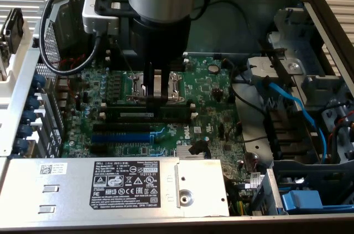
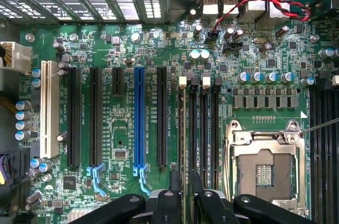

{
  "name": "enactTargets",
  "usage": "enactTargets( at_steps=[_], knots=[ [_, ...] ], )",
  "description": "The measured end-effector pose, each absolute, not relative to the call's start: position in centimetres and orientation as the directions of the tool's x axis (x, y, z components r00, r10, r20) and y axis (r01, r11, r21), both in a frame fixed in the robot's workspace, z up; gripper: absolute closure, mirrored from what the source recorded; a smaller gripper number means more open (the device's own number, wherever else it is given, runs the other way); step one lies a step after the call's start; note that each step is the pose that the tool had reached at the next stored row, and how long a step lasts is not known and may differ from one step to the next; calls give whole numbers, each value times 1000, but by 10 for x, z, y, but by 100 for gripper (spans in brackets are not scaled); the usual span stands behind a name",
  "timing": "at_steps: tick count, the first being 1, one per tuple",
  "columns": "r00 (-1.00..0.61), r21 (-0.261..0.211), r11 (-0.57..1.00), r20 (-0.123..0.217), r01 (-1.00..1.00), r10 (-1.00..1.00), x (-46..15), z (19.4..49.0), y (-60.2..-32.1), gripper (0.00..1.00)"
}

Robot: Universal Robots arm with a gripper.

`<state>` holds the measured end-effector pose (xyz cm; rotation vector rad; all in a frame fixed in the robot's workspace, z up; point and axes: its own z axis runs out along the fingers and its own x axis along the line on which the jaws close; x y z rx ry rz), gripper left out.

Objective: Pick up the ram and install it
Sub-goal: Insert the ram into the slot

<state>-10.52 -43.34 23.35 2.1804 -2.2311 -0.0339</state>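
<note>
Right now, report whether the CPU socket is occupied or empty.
Empty: the CPU socket shows bare contacts inside its metal frame; no chip.

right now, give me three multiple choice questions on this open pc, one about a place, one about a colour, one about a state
1. Where is the gripper?
A. over a keyboard
B. over a fan cooler
C. over the black memory slots beside the CPU socket

2. What colour is the long expansion slot that stands out among the black ones?
A. red
B. blue
C. yellow

3. What state is the CPU socket in?
A. bare, with no cooler on it
B. under a fan cooler
C. covered with a cloth

Answers:
1 C: the wrist view looks straight down along those slots, with the socket next to them.
2 B: its body is plainly blue.
3 A: the metal frame and the contact field lie open to view.
</note>
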Motion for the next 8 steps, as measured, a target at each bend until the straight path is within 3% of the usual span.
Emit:
enactTargets(
  at_steps=[8],
  knots=[
    [-23, 31, 23, 0, -999, -1000, -105, 238, -433, 79]
  ],
)
